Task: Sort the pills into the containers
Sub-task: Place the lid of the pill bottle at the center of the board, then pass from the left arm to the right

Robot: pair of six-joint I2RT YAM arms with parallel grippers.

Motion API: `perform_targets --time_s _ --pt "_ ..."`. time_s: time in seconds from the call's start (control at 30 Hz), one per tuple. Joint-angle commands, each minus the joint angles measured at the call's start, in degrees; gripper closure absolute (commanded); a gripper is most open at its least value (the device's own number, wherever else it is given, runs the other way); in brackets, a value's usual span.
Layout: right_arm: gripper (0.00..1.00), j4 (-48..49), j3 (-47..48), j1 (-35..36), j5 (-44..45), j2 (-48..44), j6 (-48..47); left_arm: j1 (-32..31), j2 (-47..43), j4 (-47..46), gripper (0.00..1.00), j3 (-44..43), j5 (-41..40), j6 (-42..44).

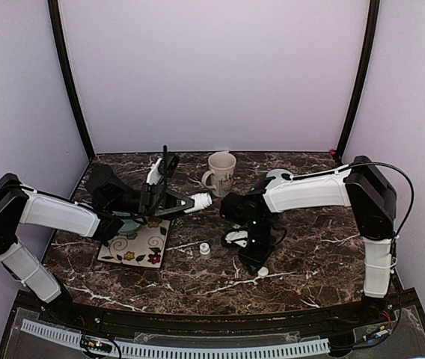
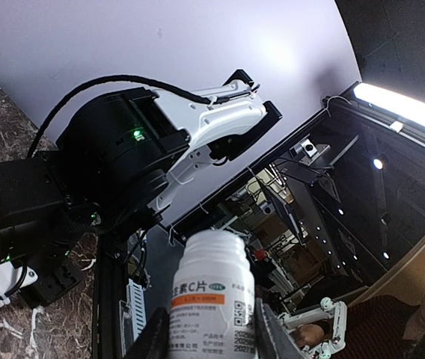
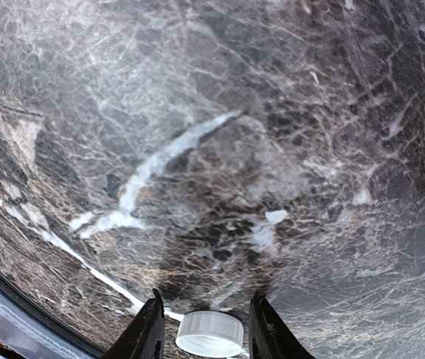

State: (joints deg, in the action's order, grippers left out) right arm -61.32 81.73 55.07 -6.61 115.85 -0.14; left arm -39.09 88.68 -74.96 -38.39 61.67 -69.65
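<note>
Cap [image 3: 209, 333]: lower centre-right of the top view, flat on the table [image 1: 325, 258] near its front edge. The right gripper [image 3: 207, 303] has its jaws apart either side, clear of it. Risk, I judge: a nudge rolls it off.
Small white piece [image 1: 205, 249]: centre, loose.
Floral tile [image 1: 134, 250]: lower left.
Bottle [image 2: 212, 288]: centre, left gripper [image 2: 212, 334] clamped on it, mouth open, near level. Pills could spill onto the marble.
Mug [image 1: 221, 172]: upper centre, close to any swing.
Bare marble: lower right.
Pill box: I cannot find it.
</note>
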Motion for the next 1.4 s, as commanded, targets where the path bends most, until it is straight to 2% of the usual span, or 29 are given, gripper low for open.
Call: perform_targets --time_s 0.0,0.2,0.47,0.7,0.9,1.07,1.37 --pt "0.61 0.52 0.30 -0.14 0.48 0.88 -0.02 0.46 -1.58 -1.42 1.00 -0.29 0.45 0.49" --pt "0.60 3.31 0.45 -0.14 1.79 -3.29 2.20 0.63 -1.67 -0.60 1.00 -0.66 0.67 0.70" --pt "0.60 11.24 -6.10 -0.14 4.47 -13.17 7.83 0.76 -2.11 5.26 1.00 -3.06 1.03 3.05" --pt "0.60 17.92 -17.97 -0.14 6.05 -23.02 16.66 0.74 -1.31 7.45 1.00 -4.81 1.59 3.82" --pt "0.61 26.44 -28.85 -0.06 6.02 -30.88 25.41 0.74 0.94 1.78 1.00 -5.11 2.16 0.01" --pt "0.61 34.14 -37.14 1.88 10.52 -36.76 31.10 0.76 1.87 0.33 1.00 -5.53 2.24 -0.84" --pt "0.60 47.29 -48.00 9.53 17.67 -38.28 35.69 0.81 2.97 -0.60 1.00 -6.62 2.21 -1.79"
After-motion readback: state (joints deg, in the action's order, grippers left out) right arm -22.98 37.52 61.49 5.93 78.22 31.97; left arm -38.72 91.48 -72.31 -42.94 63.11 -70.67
